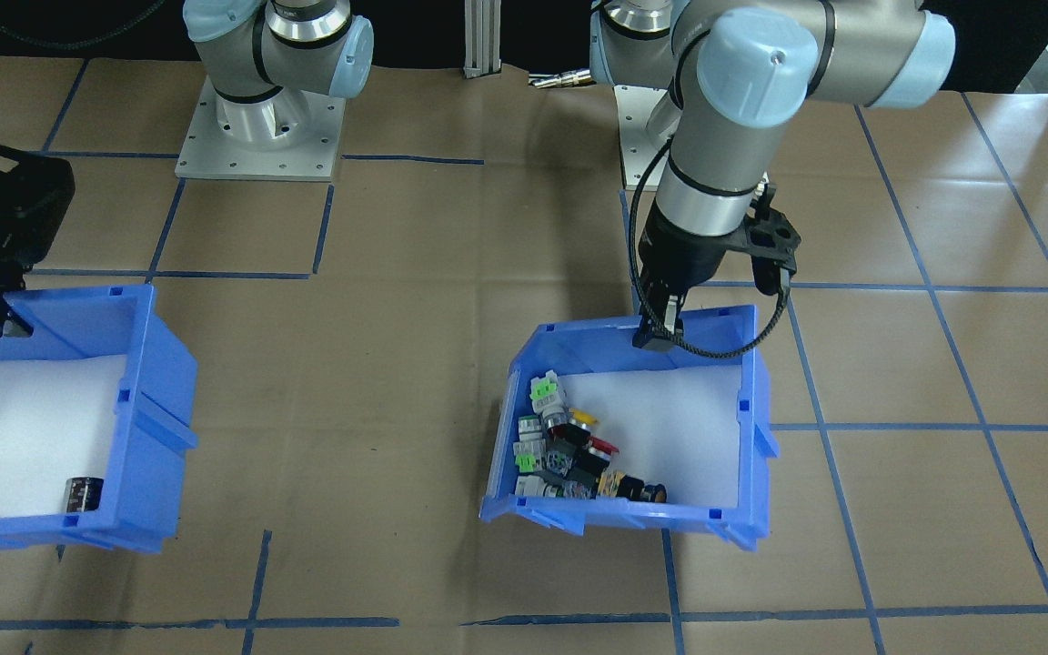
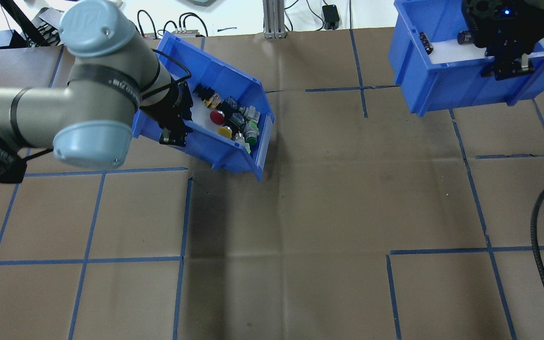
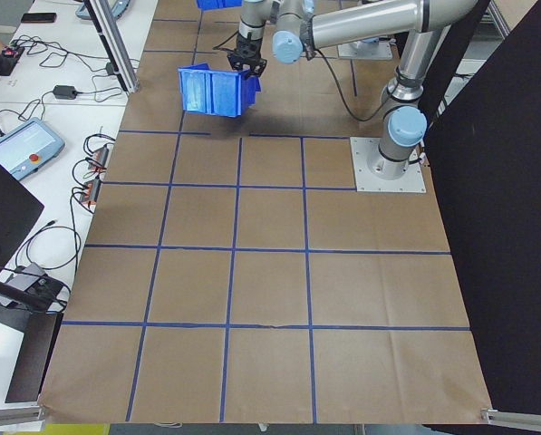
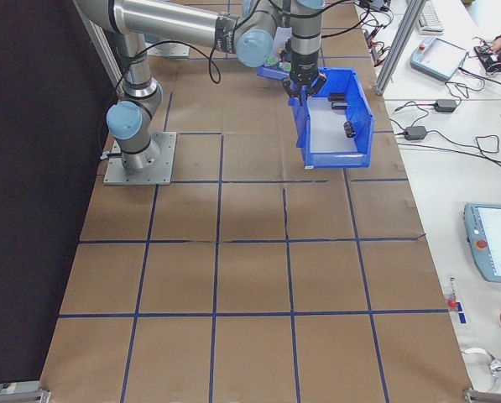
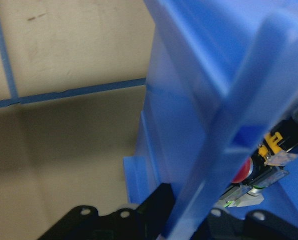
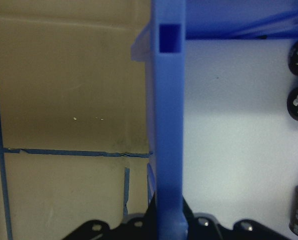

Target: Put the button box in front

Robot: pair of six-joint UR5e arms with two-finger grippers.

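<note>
The button box (image 1: 624, 515) is a blue bin with a white liner, and a cluster of green, yellow and red push-buttons (image 1: 569, 455) lies in one corner. It hangs tilted over the brown paper and casts a shadow under itself. My left gripper (image 1: 658, 337) is shut on its rear rim. From overhead the button box (image 2: 225, 148) sits far left with the left gripper (image 2: 174, 137) at its near wall. In the left wrist view the wall (image 5: 223, 115) runs between the jaws. My right gripper (image 2: 508, 71) is shut on the wall of the other blue bin (image 2: 437, 89).
The other bin (image 1: 156, 382) holds a few black cylinders (image 1: 85, 494) on white foam. A black cable (image 2: 543, 264) hangs at the right. An aluminium post (image 2: 272, 19) stands at the far edge. Blue tape squares mark the brown paper (image 2: 300, 212).
</note>
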